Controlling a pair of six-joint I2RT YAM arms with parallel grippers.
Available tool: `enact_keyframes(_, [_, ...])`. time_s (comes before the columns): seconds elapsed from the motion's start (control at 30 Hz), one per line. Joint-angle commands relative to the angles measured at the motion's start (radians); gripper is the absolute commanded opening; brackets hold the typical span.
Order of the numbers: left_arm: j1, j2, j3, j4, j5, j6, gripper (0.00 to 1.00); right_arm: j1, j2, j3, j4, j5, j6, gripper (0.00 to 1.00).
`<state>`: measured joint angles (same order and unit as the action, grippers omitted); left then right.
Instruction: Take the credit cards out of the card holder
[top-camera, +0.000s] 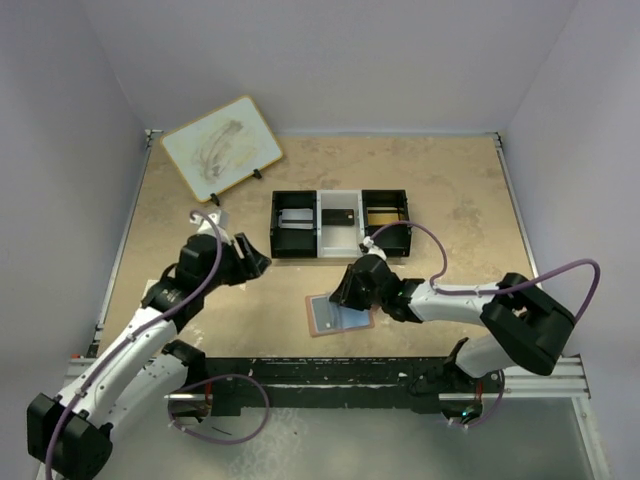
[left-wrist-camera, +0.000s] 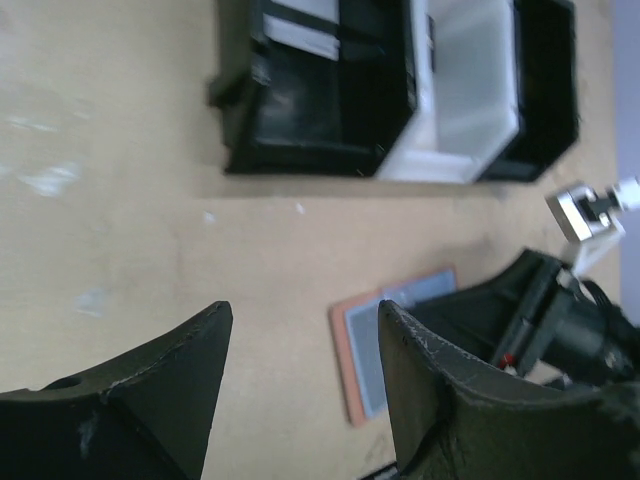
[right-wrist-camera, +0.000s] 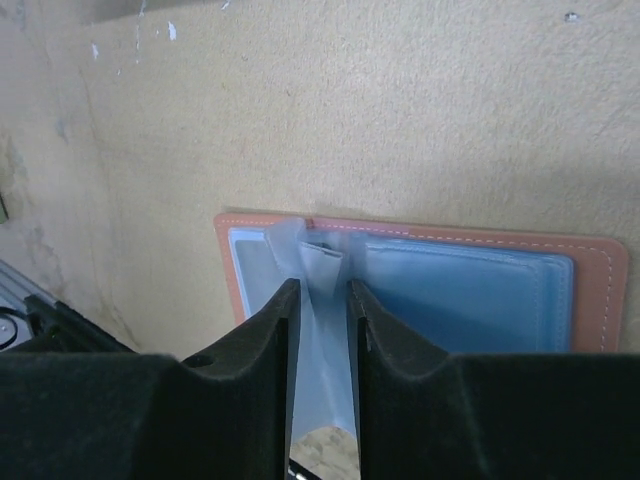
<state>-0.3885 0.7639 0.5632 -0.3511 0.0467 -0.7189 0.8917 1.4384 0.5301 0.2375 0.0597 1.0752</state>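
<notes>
The reddish-brown card holder (top-camera: 322, 322) lies open on the table near the front centre, with its grey-blue slots facing up (right-wrist-camera: 480, 300). My right gripper (right-wrist-camera: 322, 295) is at the middle of its back edge, shut on a clear plastic flap of the holder that stands up. In the top view this gripper (top-camera: 350, 292) covers the holder's upper right part. My left gripper (top-camera: 258, 264) is open and empty above bare table to the holder's left. The holder also shows in the left wrist view (left-wrist-camera: 360, 345), just beyond the left gripper (left-wrist-camera: 305, 320).
A black-white-black three-compartment tray (top-camera: 318, 238) stands just behind the holder, with a flat card-like piece in each compartment. It also shows in the left wrist view (left-wrist-camera: 240, 150). A white-and-tan board (top-camera: 220, 147) leans at the back left. Walls close three sides.
</notes>
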Motion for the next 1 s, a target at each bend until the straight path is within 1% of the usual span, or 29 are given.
enact_keyframes(0.0, [-0.194,0.015,-0.041,0.234,0.083,-0.119,0.58,-0.031,-0.059,-0.065,0.128,-0.078,0.014,0.27])
enact_keyframes(0.07, [-0.311,0.082,-0.05,0.296,0.064,-0.148,0.58,-0.047,-0.069,-0.088,0.152,-0.091,0.02,0.27])
enact_keyframes(0.1, [-0.343,0.112,-0.05,0.321,0.027,-0.156,0.58,-0.052,-0.07,-0.094,0.156,-0.094,0.023,0.27])
enact_keyframes(0.13, [-0.416,0.139,-0.05,0.34,-0.02,-0.168,0.58,-0.057,-0.07,-0.098,0.156,-0.096,0.024,0.27])
enact_keyframes(0.17, [-0.459,0.165,-0.053,0.358,-0.064,-0.181,0.58,-0.06,-0.069,-0.101,0.155,-0.096,0.028,0.27])
enact_keyframes(0.3, [-0.551,0.299,-0.07,0.401,-0.176,-0.252,0.58,-0.065,-0.067,-0.094,0.127,-0.093,0.023,0.27])
enact_keyframes(0.37, [-0.596,0.321,-0.075,0.387,-0.253,-0.279,0.58,-0.064,-0.075,-0.079,0.093,-0.091,-0.013,0.32])
enact_keyframes(0.4, [-0.621,0.318,-0.072,0.359,-0.311,-0.297,0.57,-0.064,-0.078,-0.067,0.075,-0.081,-0.033,0.35])
enact_keyframes(0.5, [-0.687,0.236,-0.069,0.24,-0.557,-0.384,0.55,-0.058,-0.094,-0.01,-0.006,-0.007,-0.124,0.46])
enact_keyframes(0.57, [-0.709,0.155,-0.085,0.169,-0.688,-0.443,0.55,-0.044,-0.107,0.019,-0.05,0.012,-0.175,0.51])
enact_keyframes(0.7, [-0.713,0.043,-0.062,-0.022,-0.86,-0.519,0.55,0.021,-0.099,0.098,-0.14,0.079,-0.25,0.6])
enact_keyframes(0.83, [-0.713,0.017,-0.016,-0.157,-0.92,-0.53,0.56,0.098,-0.001,0.211,-0.292,0.204,-0.238,0.65])
enact_keyframes(0.97, [-0.713,0.012,-0.009,-0.189,-0.921,-0.541,0.57,0.147,0.103,0.304,-0.387,0.269,-0.221,0.71])
